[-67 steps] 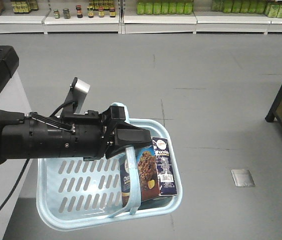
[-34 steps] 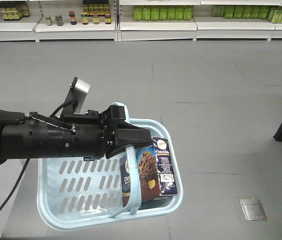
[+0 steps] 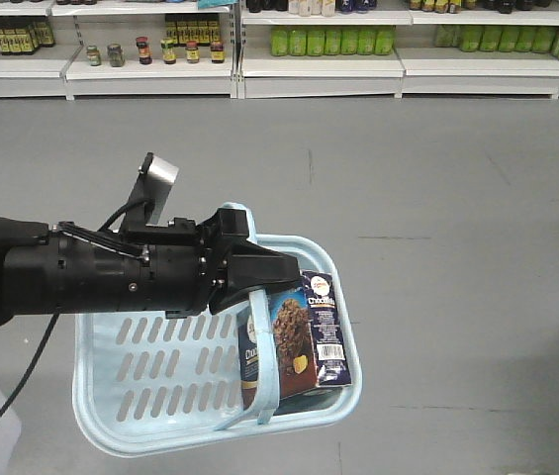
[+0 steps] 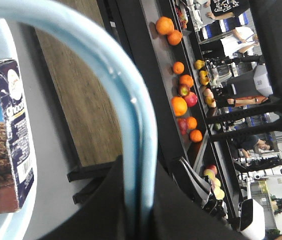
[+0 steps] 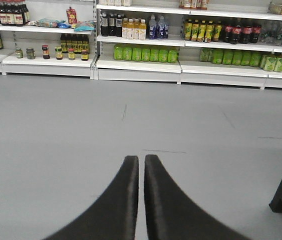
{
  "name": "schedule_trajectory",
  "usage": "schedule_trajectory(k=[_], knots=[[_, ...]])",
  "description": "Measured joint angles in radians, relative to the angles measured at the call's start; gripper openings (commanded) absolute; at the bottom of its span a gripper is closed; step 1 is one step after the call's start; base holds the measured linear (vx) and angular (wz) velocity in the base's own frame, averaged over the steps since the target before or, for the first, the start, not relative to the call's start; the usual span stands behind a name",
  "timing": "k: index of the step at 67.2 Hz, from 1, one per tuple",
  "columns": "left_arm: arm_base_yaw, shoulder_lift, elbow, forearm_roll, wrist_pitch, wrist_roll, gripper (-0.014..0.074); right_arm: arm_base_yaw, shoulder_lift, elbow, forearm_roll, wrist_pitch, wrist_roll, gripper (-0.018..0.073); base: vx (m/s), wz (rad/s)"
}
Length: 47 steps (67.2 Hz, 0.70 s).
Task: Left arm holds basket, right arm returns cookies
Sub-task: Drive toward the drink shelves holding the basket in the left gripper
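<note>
The left gripper (image 3: 259,275) is closed around the pale blue handle (image 3: 260,322) of the basket (image 3: 150,371), which hangs under it; the cookies box (image 3: 307,336) stands inside, just below the fingertips; the right gripper (image 5: 141,159) has its fingers almost together with nothing between them, pointing over grey floor (image 5: 56,125) toward shelves (image 5: 145,62).

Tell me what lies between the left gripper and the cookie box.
Only the basket's pale blue handle band, hanging from the left gripper down across the cookie box front; the front-facing view shows it.
</note>
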Motion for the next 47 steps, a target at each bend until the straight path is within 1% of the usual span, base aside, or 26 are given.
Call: schedule_trajectory(k=[47], knots=[[0.0,0.0,0.0,0.0,0.0,0.0,-0.0003,0.0,0.0,0.0,0.0,0.0,0.0,0.0004,0.4,0.01]])
